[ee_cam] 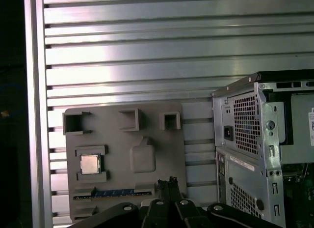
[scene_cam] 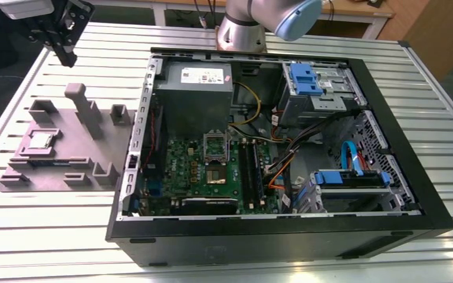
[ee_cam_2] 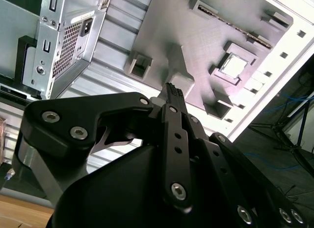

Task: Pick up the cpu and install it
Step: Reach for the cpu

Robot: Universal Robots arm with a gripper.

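First wrist view: clenched, empty hand (ee_cam: 168, 182) hovers over tray (ee_cam: 114, 142) holding the cpu (ee_cam: 90, 164).

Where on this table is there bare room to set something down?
In the exterior view, bare slats lie beyond the grey tray, toward the table's far edge, and in front of the tray. The computer case is crowded inside.

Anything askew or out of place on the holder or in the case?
Nothing stands out. The cpu lies flat and square in its recess on the grey holder; the gripper hangs clear of it, holding nothing.
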